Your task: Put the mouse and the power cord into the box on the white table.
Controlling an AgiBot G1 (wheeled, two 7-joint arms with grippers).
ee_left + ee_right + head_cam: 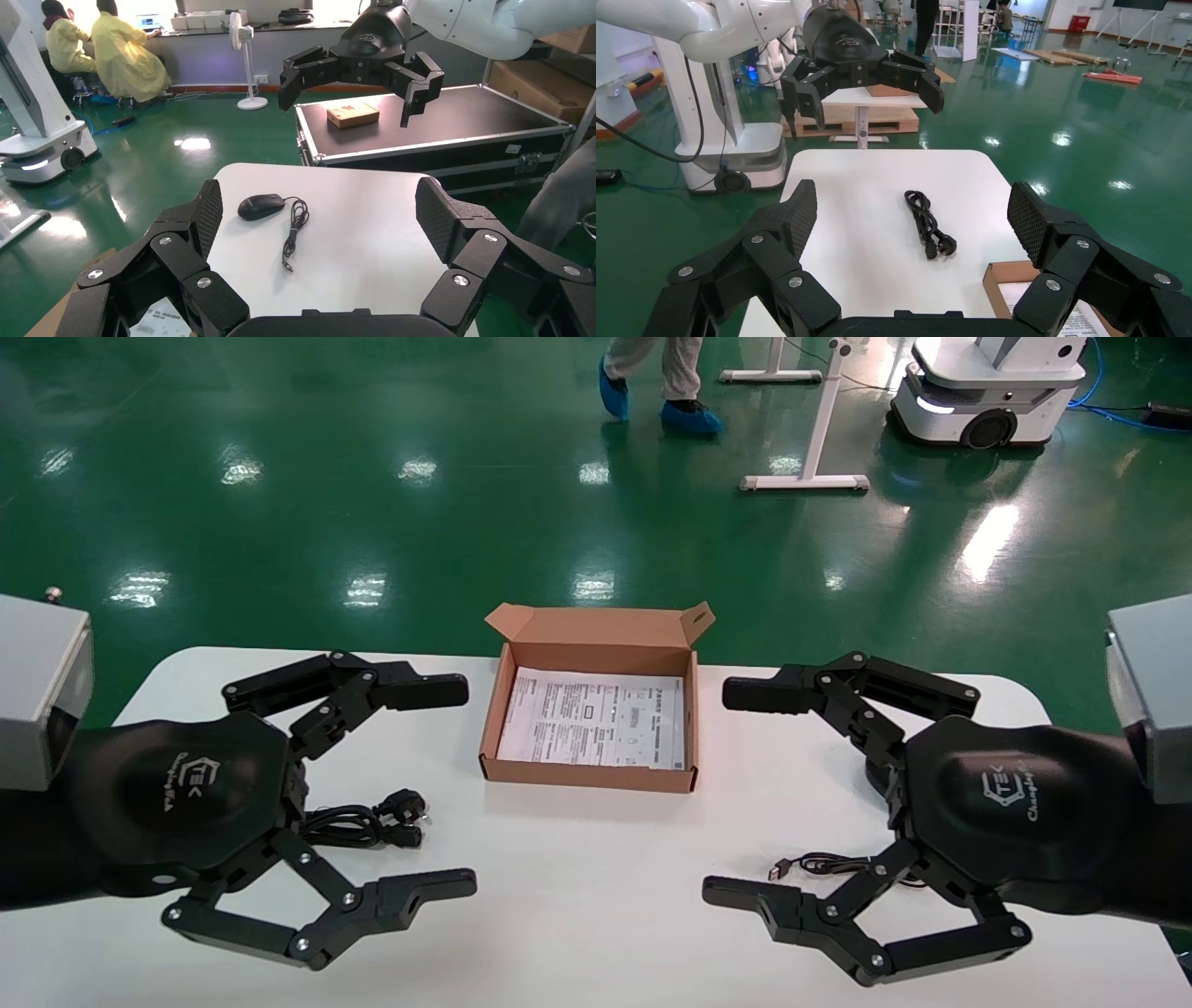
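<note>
On the white worktop (596, 859), the box (590, 777) sat centred and held printed paper. The power cord (365, 822) lay just under the left claw (424, 789), the mouse (261, 206) beneath the right claw (740, 794); both claws hovered wide open, holding nothing.

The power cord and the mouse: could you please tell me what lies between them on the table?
In the head view, the box sits between the power cord and the mouse, on the white table.
</note>
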